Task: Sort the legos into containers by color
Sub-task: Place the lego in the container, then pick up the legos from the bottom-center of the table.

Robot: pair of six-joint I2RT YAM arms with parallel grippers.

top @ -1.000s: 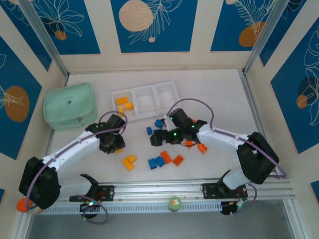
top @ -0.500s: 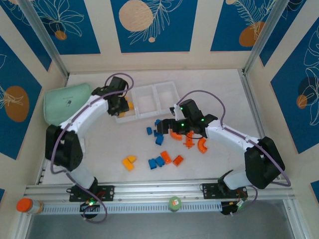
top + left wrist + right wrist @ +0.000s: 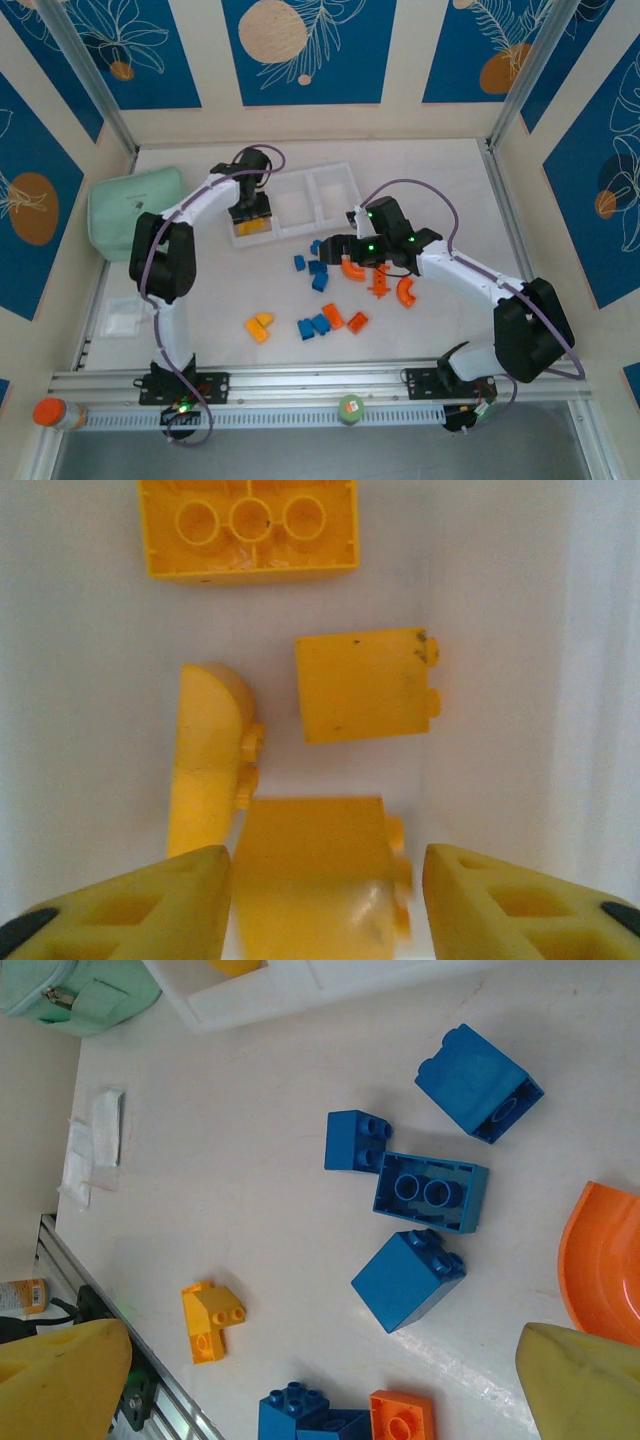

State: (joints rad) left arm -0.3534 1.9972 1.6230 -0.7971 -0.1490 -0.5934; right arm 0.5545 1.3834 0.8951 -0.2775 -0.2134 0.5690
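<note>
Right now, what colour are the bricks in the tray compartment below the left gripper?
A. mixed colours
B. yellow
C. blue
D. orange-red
B: the left wrist view shows four yellow bricks lying on the white floor of the tray below the left gripper, and no other colour.

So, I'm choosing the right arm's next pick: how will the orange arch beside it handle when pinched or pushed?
Probably stiff and light: the orange arch looks like hard moulded plastic. Its smooth curved face may slip in a pinch. Lying on its side on the table, it would likely slide or pivot, not roll.
</note>
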